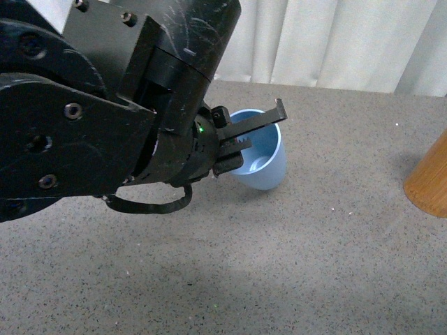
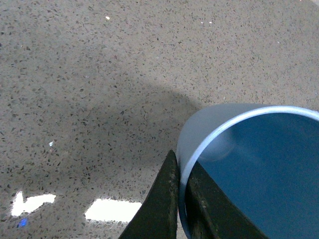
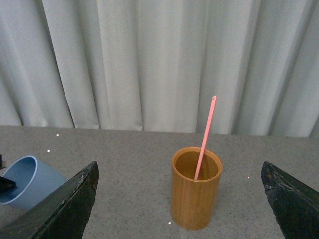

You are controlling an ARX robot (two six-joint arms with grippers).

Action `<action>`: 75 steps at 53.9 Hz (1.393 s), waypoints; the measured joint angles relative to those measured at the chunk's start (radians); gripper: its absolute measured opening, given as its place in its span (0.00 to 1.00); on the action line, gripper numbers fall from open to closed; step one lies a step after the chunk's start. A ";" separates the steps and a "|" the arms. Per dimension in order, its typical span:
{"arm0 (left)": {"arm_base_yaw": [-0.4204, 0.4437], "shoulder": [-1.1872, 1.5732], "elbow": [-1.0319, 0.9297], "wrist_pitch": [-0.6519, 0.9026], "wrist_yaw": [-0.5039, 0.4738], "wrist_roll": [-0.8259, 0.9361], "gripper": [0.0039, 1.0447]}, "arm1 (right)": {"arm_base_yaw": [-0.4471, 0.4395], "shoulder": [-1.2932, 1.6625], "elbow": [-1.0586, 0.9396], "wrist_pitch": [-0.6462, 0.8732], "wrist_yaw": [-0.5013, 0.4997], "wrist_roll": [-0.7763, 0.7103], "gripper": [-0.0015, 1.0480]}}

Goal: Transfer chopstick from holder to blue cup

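My left gripper is shut on the rim of the light blue cup, one finger inside and one outside; the cup tilts above the grey speckled table. The left wrist view shows the cup from above with its wall pinched between the dark fingers; nothing is in it. The orange-brown holder stands upright on the table, and one pink chopstick leans out of it. My right gripper is open, its fingers wide on either side of the holder and short of it. The holder's edge shows at far right.
White curtains hang behind the table's far edge. The left arm's black body fills the upper left of the front view. The blue cup also shows in the right wrist view, off to one side.
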 joint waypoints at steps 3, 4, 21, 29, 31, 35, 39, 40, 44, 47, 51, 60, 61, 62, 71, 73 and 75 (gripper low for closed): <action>-0.005 0.015 0.019 -0.010 0.005 0.006 0.03 | 0.000 0.000 0.000 0.000 0.000 0.000 0.91; -0.006 0.018 0.023 -0.011 0.005 0.006 0.03 | 0.000 0.000 0.000 0.000 0.000 0.000 0.91; -0.025 0.069 0.095 -0.052 0.004 0.025 0.03 | 0.000 0.000 0.000 0.000 0.000 0.000 0.91; -0.027 0.081 0.109 -0.069 -0.005 0.029 0.03 | 0.000 0.000 0.000 0.000 0.000 0.000 0.91; -0.028 0.082 0.110 -0.072 -0.005 0.030 0.03 | 0.000 0.000 0.000 0.000 0.000 0.000 0.91; -0.030 0.083 0.113 -0.073 -0.006 0.031 0.03 | 0.000 0.000 0.000 0.000 0.000 0.000 0.91; -0.034 0.084 0.117 -0.077 -0.006 0.031 0.03 | 0.000 0.000 0.000 0.000 0.000 0.000 0.91; -0.035 0.085 0.119 -0.077 -0.005 0.031 0.03 | 0.000 0.000 0.000 0.000 0.000 0.000 0.91; -0.041 0.085 0.124 -0.077 -0.002 0.031 0.03 | 0.000 0.000 0.000 0.000 0.000 0.000 0.91; -0.044 0.085 0.126 -0.077 0.002 0.032 0.03 | 0.000 0.000 0.000 0.000 0.000 0.000 0.91; -0.048 0.085 0.129 -0.078 0.005 0.032 0.08 | 0.000 0.000 0.000 0.000 0.000 0.000 0.91; -0.062 0.084 0.150 -0.080 0.005 0.032 0.36 | 0.000 0.000 0.000 0.000 0.000 0.000 0.91; -0.066 0.084 0.154 -0.083 0.005 0.032 0.41 | 0.000 0.000 0.000 0.000 0.000 0.000 0.91; -0.067 0.083 0.157 -0.084 0.008 0.032 0.44 | 0.000 0.000 0.000 0.000 0.000 0.000 0.91; -0.072 0.072 0.177 -0.091 0.012 0.033 0.75 | 0.000 0.000 0.000 0.000 0.000 0.000 0.91; -0.072 0.071 0.179 -0.093 0.012 0.033 0.82 | 0.000 0.000 0.000 0.000 0.000 0.000 0.91; -0.072 0.070 0.180 -0.097 0.012 0.033 0.89 | 0.000 0.000 0.000 0.000 0.000 0.000 0.91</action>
